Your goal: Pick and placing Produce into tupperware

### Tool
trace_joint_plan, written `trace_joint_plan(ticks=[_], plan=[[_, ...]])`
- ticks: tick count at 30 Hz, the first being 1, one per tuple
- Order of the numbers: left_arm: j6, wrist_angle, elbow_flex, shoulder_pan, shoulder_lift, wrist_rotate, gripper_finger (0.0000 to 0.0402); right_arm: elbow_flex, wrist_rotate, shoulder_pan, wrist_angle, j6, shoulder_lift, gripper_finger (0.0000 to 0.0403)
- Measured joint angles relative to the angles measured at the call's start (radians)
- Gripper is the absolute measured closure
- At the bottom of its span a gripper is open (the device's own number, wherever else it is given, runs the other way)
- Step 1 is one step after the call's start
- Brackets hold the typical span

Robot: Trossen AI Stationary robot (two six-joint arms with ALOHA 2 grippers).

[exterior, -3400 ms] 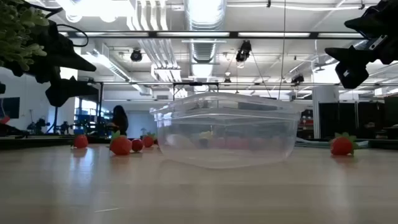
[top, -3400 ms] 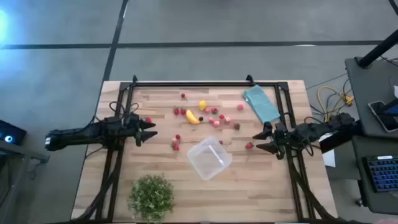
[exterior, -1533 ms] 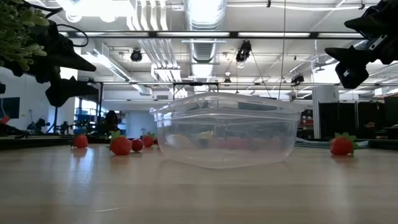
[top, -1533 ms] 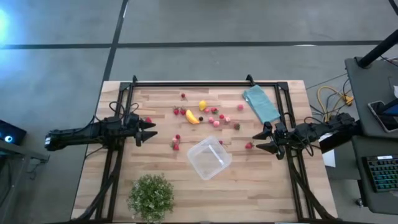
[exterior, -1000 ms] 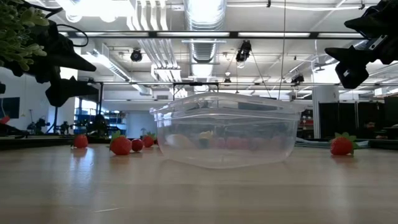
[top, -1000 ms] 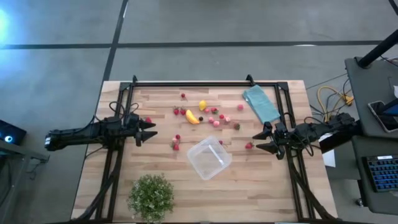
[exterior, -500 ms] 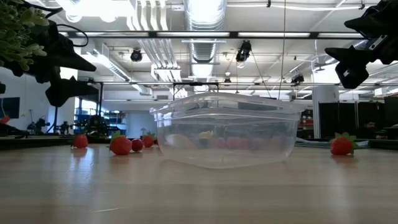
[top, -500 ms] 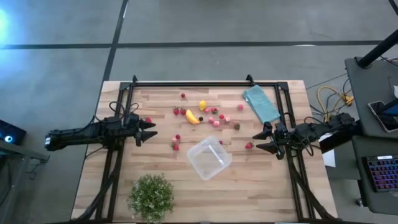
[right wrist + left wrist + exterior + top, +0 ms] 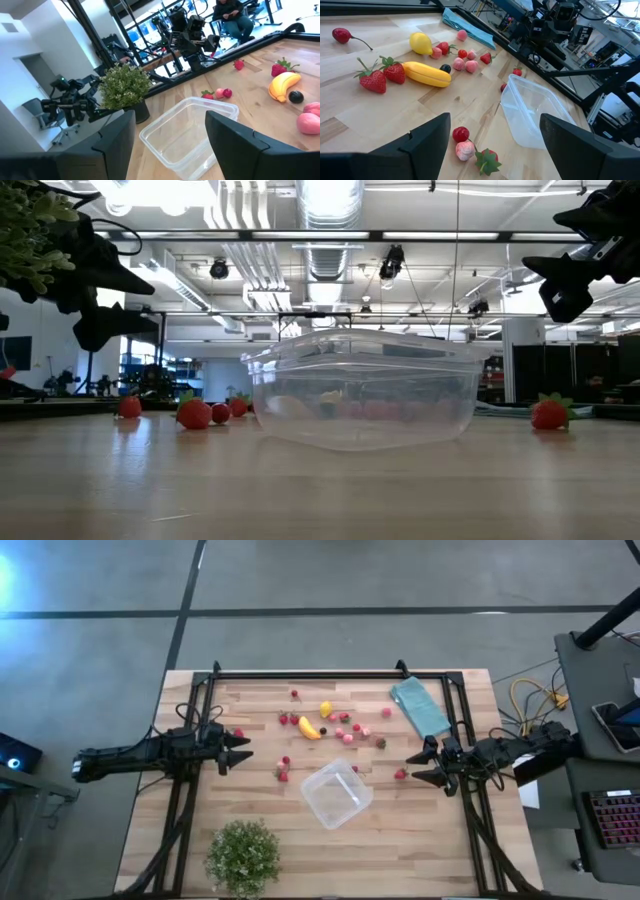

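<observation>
nothing has changed lately: our left gripper and right gripper stay spread apart, idle at mid-frame; tupperware sits empty at centre, produce above it, so no picking has begun.

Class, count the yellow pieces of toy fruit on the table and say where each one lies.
2. The lemon lies beside the pink berries, and the banana lies next to the two strawberries, nearer the clear box. None seems hidden.

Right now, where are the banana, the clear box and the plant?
banana (image 9: 426, 74), left wrist view, middle of its yellow body.
clear box (image 9: 337, 794), high view, its bare floor.
plant (image 9: 243, 856), high view, centre of the green leaves.
</observation>
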Motion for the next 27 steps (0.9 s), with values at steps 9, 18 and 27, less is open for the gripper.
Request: trace_joint_plan(ticks=[9, 18, 27], plan=[[0.0, 0.0, 0.0, 0.0, 0.0, 0.0, 0.0109, -0.001, 0.029, 0.0, 0.243, 0.163, 0.0, 0.017], [0.0, 0.0, 0.0, 0.0, 0.0, 0.0, 0.0109, -0.001, -0.029, 0.0, 0.473, 0.123, 0.0, 0.017], [0.0, 0.0, 0.0, 0.0, 0.0, 0.0, 0.0109, -0.001, -0.062, 0.0, 0.473, 0.035, 0.002, 0.017]])
